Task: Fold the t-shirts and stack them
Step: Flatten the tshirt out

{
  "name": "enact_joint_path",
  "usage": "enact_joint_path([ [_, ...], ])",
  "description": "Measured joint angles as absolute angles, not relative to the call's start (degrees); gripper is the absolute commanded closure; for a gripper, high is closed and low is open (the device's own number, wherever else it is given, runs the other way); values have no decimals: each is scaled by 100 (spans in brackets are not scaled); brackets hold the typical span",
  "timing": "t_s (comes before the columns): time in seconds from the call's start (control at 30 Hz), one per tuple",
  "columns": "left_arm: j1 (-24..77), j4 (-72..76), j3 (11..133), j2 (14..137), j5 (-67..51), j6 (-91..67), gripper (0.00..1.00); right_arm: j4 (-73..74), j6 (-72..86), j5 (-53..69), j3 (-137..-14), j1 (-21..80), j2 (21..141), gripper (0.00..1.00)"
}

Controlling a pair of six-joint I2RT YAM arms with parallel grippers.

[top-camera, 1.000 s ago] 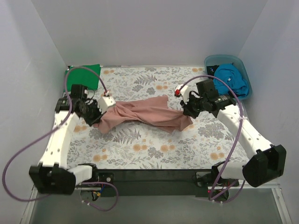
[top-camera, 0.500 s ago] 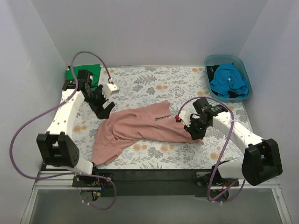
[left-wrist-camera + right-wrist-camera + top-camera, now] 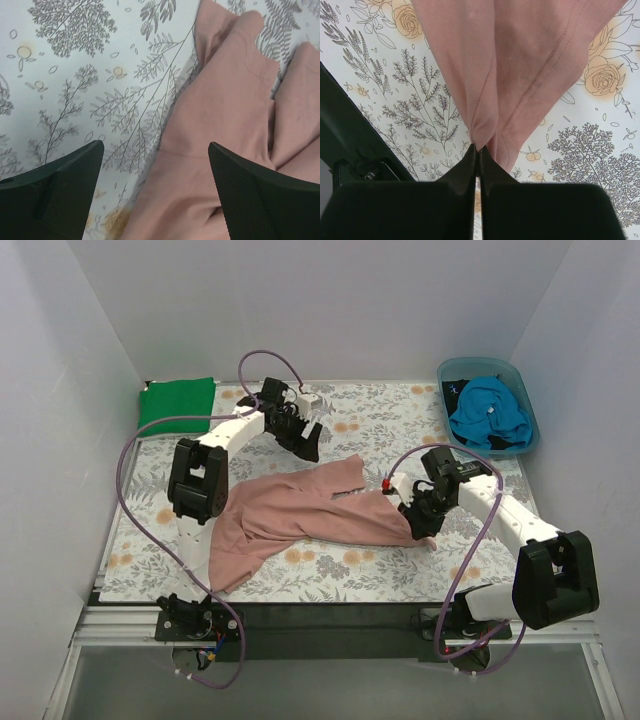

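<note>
- Pink t-shirt (image 3: 300, 515): lies crumpled and unfolded across the middle of the floral table (image 3: 400, 420), stretched from a bunched right end toward a wider spread at the near left; one corner points toward the far side.
- Right tool (image 3: 418, 523): clenched on a pinch of the pink t-shirt's right end. The right wrist view shows the fingers (image 3: 470, 170) pressed together with a gathered fold of cloth (image 3: 520, 65) running into them.
- Left tool (image 3: 305, 440): released, jaws wide apart, holding nothing. It hovers over the far side of the table, above the shirt's far edge, to the left of its far corner. In the left wrist view the two dark fingers (image 3: 55, 180) frame bare table covering and the pink cloth (image 3: 225, 130) below.
- Green t-shirt (image 3: 177, 405): lies flat and folded at the far left corner of the table, well apart from the pink one.
- Blue t-shirt (image 3: 488, 412): heaped unfolded in the teal tub (image 3: 524, 388) at the far right.
- Handling, as a judgement: the pink cloth is light, soft and limp; it sags and wrinkles wherever it is unsupported and will drag along the covering rather than slide as one piece.
- Where to take hold, as a judgement: a hem or shoulder seam gives the firmest pinch; a second grip on the free far corner, opposite the right tool's hold, would let the two arms pull the shirt flat before folding.
</note>
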State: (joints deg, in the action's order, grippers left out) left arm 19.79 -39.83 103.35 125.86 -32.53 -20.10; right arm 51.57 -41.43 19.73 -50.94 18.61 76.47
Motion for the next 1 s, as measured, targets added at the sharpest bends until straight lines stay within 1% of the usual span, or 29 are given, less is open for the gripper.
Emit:
enact_joint_path([
  [0.1,2115,-3708,10337,12770,-3323,-2340,15,5157,-4104,1992,-5094,1820,7647,99],
  [0.2,2322,-3492,10348,12842,-3389,-2523,18,5157,-4073,2005,-5094,1785,7651,99],
  [0.23,2408,-3415,10348,12860,-3393,-2571,20,5157,-4071,2008,-5094,1774,7653,99],
  [0.27,2491,-3343,10346,12886,-3391,-2613,28,5157,-4071,2010,-5094,1763,7655,99],
  [0.33,2641,-3190,10291,12914,-3387,-2729,36,5157,-4069,2010,-5094,1750,7658,99],
  [0.5,2814,-2941,10082,12954,-3135,-2958,37,5162,-4066,2008,-5122,1719,7658,99],
  [0.57,2786,-2681,9751,12860,-3015,-2998,40,5164,-4066,2012,-5131,1717,7658,99],
  [0.6,2786,-2571,9605,12776,-2998,-3006,45,5166,-4066,2016,-5131,1715,7660,99],
  [0.7,2818,-2480,9288,12460,-2744,-2987,56,5181,-4064,2064,-5133,1706,7752,99],
  [0.9,3253,-2139,9157,11917,-2228,-2932,56,5273,-4069,2143,-5177,1699,8547,99],
  [1.0,3559,-1955,9043,11751,-2080,-2893,56,5321,-4071,2165,-5177,1699,8713,99],
])
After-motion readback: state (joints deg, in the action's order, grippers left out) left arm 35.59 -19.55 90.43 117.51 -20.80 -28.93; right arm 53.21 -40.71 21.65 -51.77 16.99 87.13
